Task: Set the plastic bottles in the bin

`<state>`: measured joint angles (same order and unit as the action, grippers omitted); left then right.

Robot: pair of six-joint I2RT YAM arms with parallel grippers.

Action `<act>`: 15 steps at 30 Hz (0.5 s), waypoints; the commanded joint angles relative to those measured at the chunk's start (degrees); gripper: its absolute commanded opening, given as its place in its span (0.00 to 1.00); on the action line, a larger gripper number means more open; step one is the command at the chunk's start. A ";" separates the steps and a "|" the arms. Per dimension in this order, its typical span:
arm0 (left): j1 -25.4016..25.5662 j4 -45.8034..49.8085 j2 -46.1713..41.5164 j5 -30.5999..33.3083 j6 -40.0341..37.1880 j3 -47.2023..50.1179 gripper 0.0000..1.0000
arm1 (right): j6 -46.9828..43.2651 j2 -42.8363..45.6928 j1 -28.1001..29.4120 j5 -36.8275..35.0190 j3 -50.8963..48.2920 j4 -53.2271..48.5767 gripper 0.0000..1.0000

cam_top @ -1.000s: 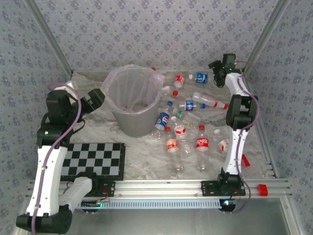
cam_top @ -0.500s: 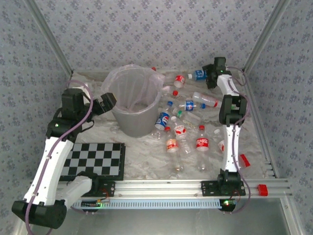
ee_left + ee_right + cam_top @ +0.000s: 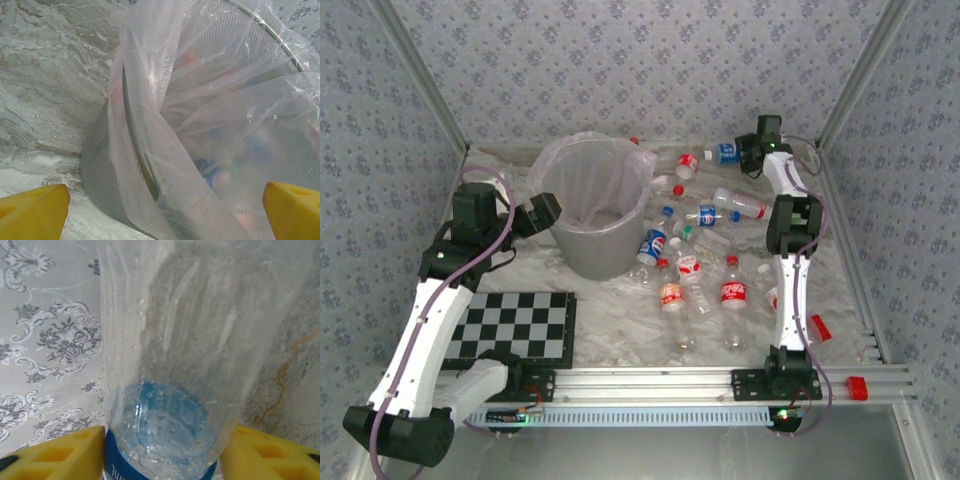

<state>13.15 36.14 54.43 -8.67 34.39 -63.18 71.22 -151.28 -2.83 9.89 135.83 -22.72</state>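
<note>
The left tool [image 3: 542,212] is released. In the left wrist view its yellow fingers [image 3: 32,210] stand wide apart at the lower corners, facing the upper wall of the bin [image 3: 100,165]. The bin is a grey mesh-walled bucket standing upright on the far left half of the table [image 3: 610,310], and the left tool is just beside its left wall, near the rim; whether they touch cannot be determined. A translucent bag [image 3: 150,125] lines the bin and folds over its rim. Blurred red and blue shapes show through the bag and cannot be identified. The right tool [image 3: 752,155] is extended to the far right corner of the table and is clenched on a blue-labelled bottle [image 3: 725,155]. In the right wrist view the clear body of this bottle stands between the two yellow fingers [image 3: 55,455], with its blue label low in the frame. Whether the bottle rests on the table or is lifted cannot be determined. The remaining plastic bottles [image 3: 705,250] lie scattered on the table to the right of the bin, between it and the right arm; red and blue labels are visible among them. A checkerboard [image 3: 510,325] lies flat at the near left of the table.
</note>
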 commanded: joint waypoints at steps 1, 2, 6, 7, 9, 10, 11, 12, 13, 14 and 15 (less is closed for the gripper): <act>0.26 -3.03 -1.25 -3.08 1.97 -0.04 0.99 | -4.18 4.81 -1.75 -0.18 -1.43 -3.29 0.53; 0.22 -3.81 -1.36 -3.96 2.47 0.07 0.99 | -5.73 6.49 -2.18 -0.01 -2.05 -3.60 0.52; 0.24 -6.28 -1.61 -5.46 3.77 0.95 0.99 | -11.67 14.48 -3.47 0.22 -7.08 -3.40 0.51; 0.26 -6.66 -1.33 -5.74 4.16 1.08 0.99 | -13.17 17.14 -3.66 0.17 -9.06 -3.11 0.51; 0.31 -7.50 -0.97 -6.35 4.75 1.39 0.99 | -15.67 22.28 -3.76 0.24 -13.40 -2.09 0.50; 0.30 -8.02 -0.75 -6.45 5.06 1.61 0.99 | -16.95 25.29 -3.69 0.26 -15.92 -1.41 0.49; 0.30 -8.42 -0.52 -6.45 5.24 1.79 0.99 | -18.13 28.24 -3.63 0.30 -18.69 -0.45 0.49; 0.31 -8.81 -0.35 -6.35 5.33 1.95 0.99 | -19.11 30.76 -3.44 0.33 -20.98 0.59 0.47; 0.30 -9.12 -0.10 -6.28 5.33 2.22 0.99 | -20.36 33.70 -3.18 0.52 -23.51 1.42 0.47; 0.34 -9.39 0.06 -6.26 5.27 2.53 0.99 | -21.53 36.39 -2.85 0.65 -25.74 1.96 0.46; 0.37 -9.63 0.26 -6.23 5.25 2.87 0.99 | -22.54 38.53 -2.46 1.01 -27.25 2.21 0.45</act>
<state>13.19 29.28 54.26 -13.78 38.92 -61.28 54.43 -119.72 -6.70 9.91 112.38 -22.85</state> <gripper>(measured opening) 0.989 0.462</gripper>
